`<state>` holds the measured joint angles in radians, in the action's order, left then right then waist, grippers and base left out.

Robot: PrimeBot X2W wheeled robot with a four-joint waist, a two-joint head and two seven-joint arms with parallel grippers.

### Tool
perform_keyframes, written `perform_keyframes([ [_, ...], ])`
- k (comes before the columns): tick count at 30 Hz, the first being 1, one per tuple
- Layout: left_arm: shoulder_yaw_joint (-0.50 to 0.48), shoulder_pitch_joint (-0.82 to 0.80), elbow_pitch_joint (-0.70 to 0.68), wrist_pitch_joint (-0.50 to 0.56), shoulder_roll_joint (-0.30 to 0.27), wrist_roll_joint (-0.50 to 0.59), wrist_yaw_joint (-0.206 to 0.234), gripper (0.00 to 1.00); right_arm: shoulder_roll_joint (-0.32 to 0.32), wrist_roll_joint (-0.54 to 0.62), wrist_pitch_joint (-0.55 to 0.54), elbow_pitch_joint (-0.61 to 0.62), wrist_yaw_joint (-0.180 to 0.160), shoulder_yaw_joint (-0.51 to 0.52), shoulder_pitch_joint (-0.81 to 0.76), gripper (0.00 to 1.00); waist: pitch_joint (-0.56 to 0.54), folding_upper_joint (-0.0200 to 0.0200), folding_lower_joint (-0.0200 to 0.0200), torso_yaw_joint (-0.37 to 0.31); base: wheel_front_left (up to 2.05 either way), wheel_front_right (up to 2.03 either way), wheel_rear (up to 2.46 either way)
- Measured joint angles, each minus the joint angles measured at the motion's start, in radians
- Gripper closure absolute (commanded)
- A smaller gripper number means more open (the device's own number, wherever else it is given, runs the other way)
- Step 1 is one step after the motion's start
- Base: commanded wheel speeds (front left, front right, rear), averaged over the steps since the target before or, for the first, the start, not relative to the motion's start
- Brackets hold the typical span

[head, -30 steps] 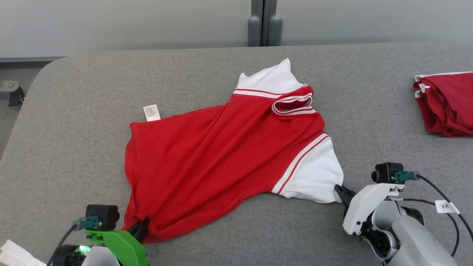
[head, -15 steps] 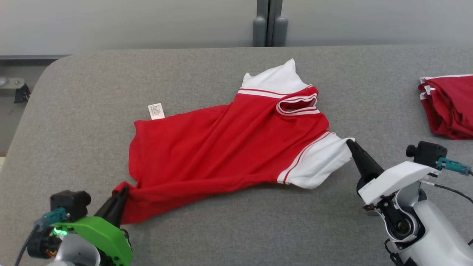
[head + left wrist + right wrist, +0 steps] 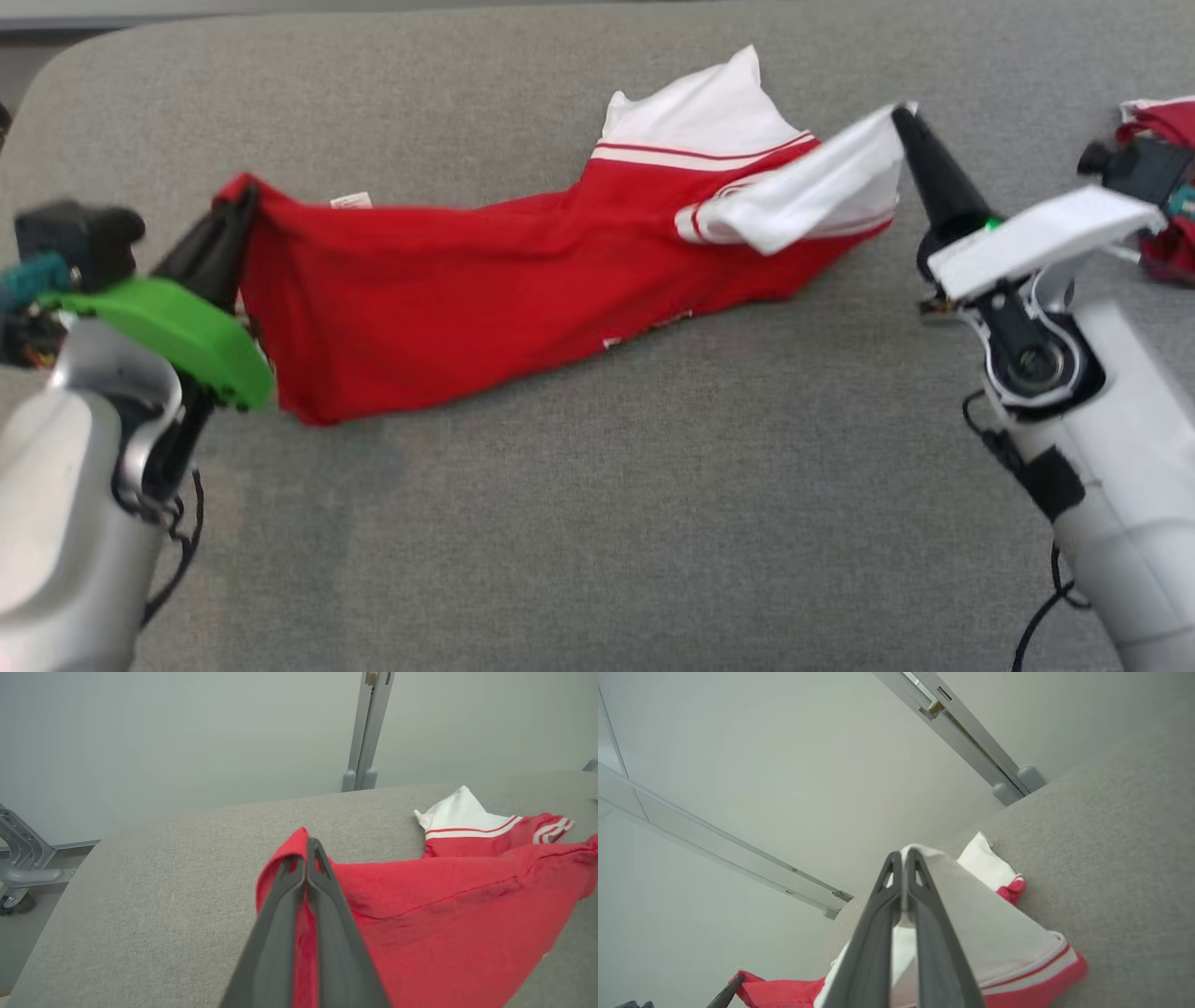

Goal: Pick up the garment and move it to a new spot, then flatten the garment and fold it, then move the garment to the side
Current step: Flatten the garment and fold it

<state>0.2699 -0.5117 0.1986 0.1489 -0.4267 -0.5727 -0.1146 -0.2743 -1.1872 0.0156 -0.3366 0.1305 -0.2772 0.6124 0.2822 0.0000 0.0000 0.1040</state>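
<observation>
Red garment (image 3: 448, 289) now higher, tauter

The left gripper (image 3: 239, 194) is held raised, its two dark fingers pressed flat together on a red corner of the garment (image 3: 485, 280). The right gripper (image 3: 902, 116) is likewise closed (fingertips meeting), with a white sleeve edge pinched at the tips. The left forearm (image 3: 65, 532) and right forearm (image 3: 1116, 467) are angled up and inward, the fingers being pointed toward each other's side.
</observation>
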Motion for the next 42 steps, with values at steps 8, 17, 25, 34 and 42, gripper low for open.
perform_keyframes([
  [8,0.061,-0.414,0.225,-0.022,-0.016,-0.078,-0.014,1.0,0.002,0.011,0.035,-0.146,0.0,-0.037,0.416,1.0,0.132,0.0,0.0001,0.002,0.0,0.0,0.0],
  [17,0.113,-0.809,0.39,-0.007,-0.031,-0.243,-0.014,1.0,-0.012,0.048,0.093,-0.254,0.0,-0.123,0.827,1.0,0.229,0.0,0.0001,-0.003,0.0,0.0,0.0],
  [25,0.119,-1.07,0.507,0.02,-0.045,-0.338,-0.014,1.0,-0.023,0.055,0.124,-0.356,0.0,-0.157,1.1,1.0,0.235,0.0,0.0001,-0.021,0.0,0.0,0.0],
  [34,0.174,-1.128,0.517,0.077,-0.026,-0.497,-0.014,1.0,-0.063,0.007,0.107,-0.393,0.0,-0.206,1.19,1.0,0.238,0.0,0.0001,-0.034,0.0,0.0,0.0],
  [42,0.269,-0.855,0.294,0.155,-0.075,-0.744,-0.014,1.0,-0.15,-0.089,0.052,-0.27,0.0,-0.296,0.91,1.0,0.183,0.0,0.0001,-0.048,0.0,0.0,0.0],
])
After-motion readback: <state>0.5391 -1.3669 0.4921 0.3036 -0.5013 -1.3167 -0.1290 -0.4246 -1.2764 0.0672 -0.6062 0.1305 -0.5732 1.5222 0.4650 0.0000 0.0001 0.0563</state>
